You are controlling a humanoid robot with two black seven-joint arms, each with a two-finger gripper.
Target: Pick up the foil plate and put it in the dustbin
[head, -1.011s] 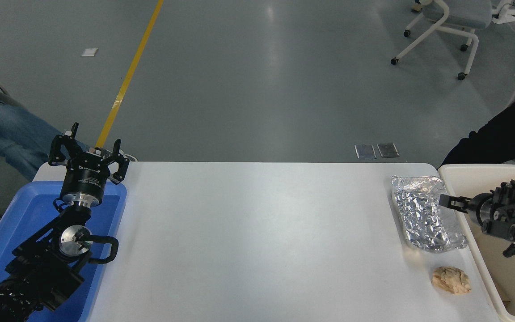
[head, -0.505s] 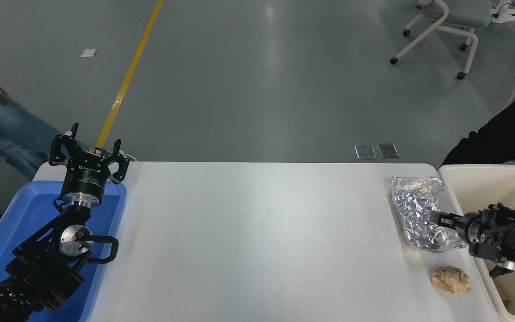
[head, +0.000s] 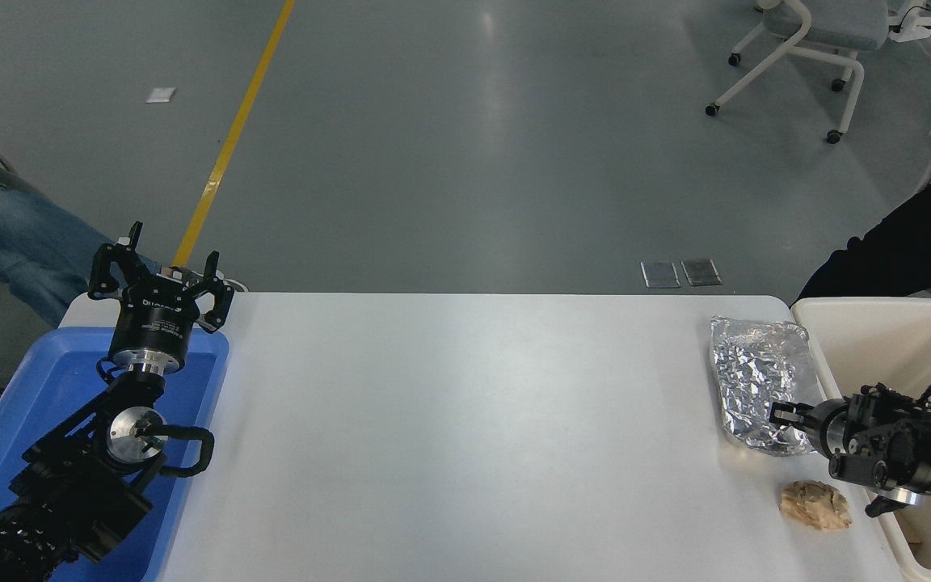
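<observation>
The foil plate (head: 755,373), shiny crinkled silver, lies on the white table (head: 465,420) at its far right, next to the dustbin. The dustbin (head: 878,311) is a cream bin standing off the table's right edge. My right gripper (head: 782,414) comes in low from the right, across the bin's rim. Its tip is at the plate's near right corner, covering that corner. The gripper is closing on the foil. My left gripper (head: 160,271) stands parked and open, pointing level over the blue tray at the left.
A crumpled tan paper wad (head: 815,505) lies just in front of the right gripper. The blue tray (head: 45,380) sits at the table's left end. One person's jeans-clad legs (head: 5,234) are at far left, another person in black (head: 910,250) behind the bin.
My right gripper has moved down, nearer the camera and to the left, from the plate's right rim to its near right corner. The left arm has not moved.
</observation>
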